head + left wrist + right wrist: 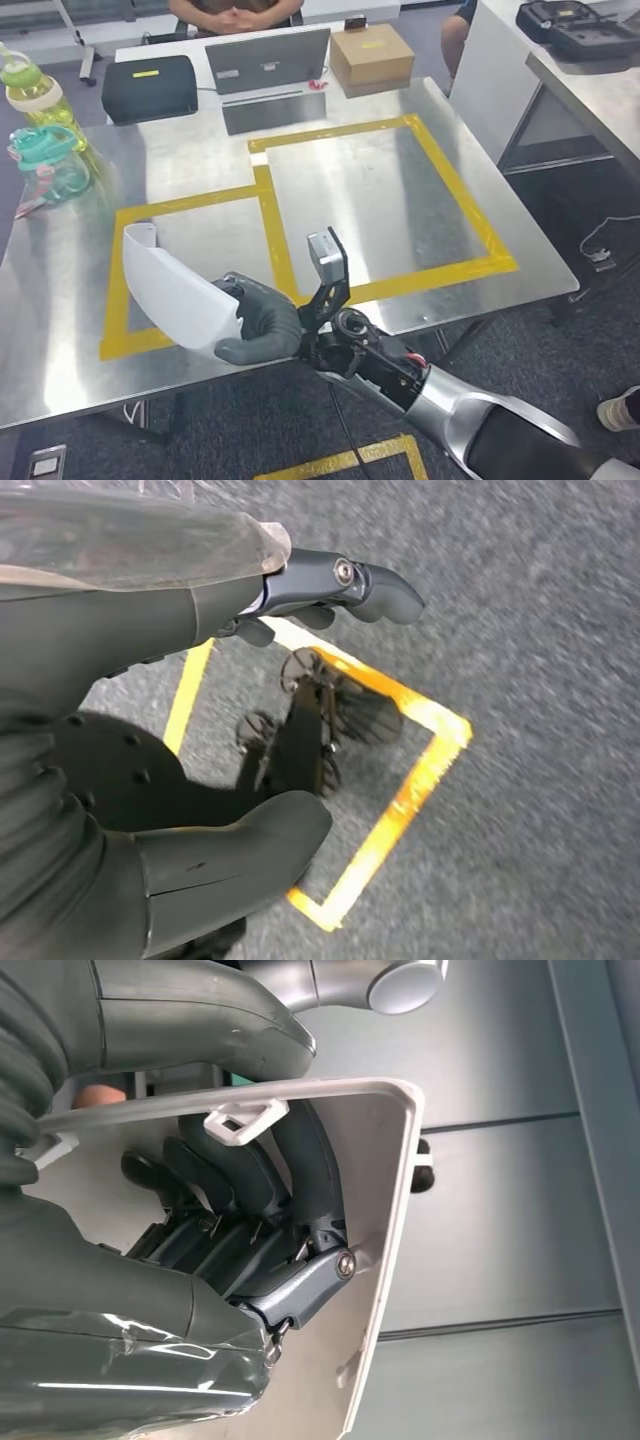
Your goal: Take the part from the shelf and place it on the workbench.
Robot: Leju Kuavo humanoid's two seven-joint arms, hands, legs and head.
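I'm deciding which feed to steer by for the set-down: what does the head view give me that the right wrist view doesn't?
Head view alone: the steel workbench with its yellow tape squares, the laptop, cardboard box, black case and water bottles at the far side, and the white part held above the near-left square.

Right wrist view alone: the part's inner face with a small white clip, and the fingers curled inside it.

Both: the right hand holding the part.

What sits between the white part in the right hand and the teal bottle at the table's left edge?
Nothing: in the head view, only bare steel table and a strip of yellow tape separate the part, held by the right hand, from the teal bottle.
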